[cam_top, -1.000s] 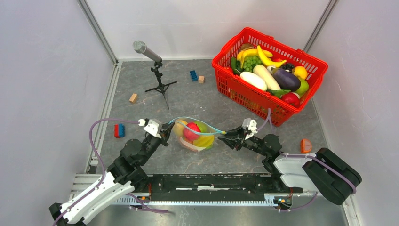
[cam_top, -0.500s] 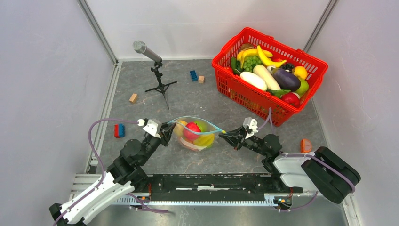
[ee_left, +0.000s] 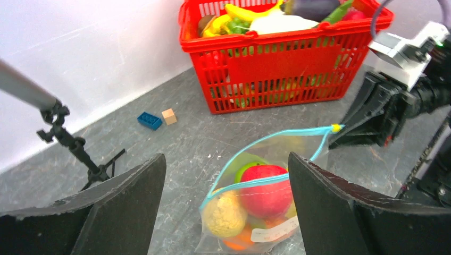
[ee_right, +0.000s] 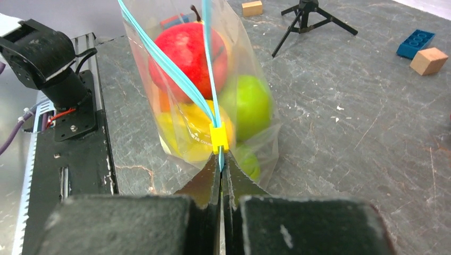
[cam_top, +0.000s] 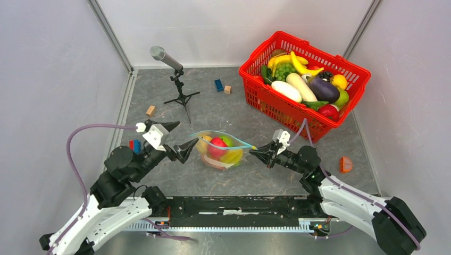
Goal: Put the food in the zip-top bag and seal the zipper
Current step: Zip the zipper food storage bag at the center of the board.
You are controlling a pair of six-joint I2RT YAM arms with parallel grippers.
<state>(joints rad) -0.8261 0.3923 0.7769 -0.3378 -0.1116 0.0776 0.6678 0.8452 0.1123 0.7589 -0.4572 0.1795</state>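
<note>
The clear zip-top bag [cam_top: 234,144] lies mid-table holding the food: a red apple [cam_top: 216,148], a green fruit [ee_right: 247,103], a yellow lemon [ee_right: 191,130] and an orange piece low down. Its light blue zipper [ee_left: 276,135] gapes in two strands that meet at a yellow slider [ee_right: 218,137] on the right end. My right gripper [ee_right: 220,167] is shut on the zipper just behind that slider. My left gripper [cam_top: 180,139] stands wide open at the bag's left end. Its fingers [ee_left: 122,202] are held higher than the bag without touching it.
A red mesh basket [cam_top: 266,101] full of toy produce stands at the back right. A microphone on a small tripod [cam_top: 178,90] stands at the back left. Loose blocks [cam_top: 218,84] [cam_top: 150,110] [cam_top: 134,146] and an orange piece [cam_top: 345,164] lie around.
My left gripper has opened, let go of the bag's left end and drawn back up and left. My right gripper has closed on the zipper's right end.
</note>
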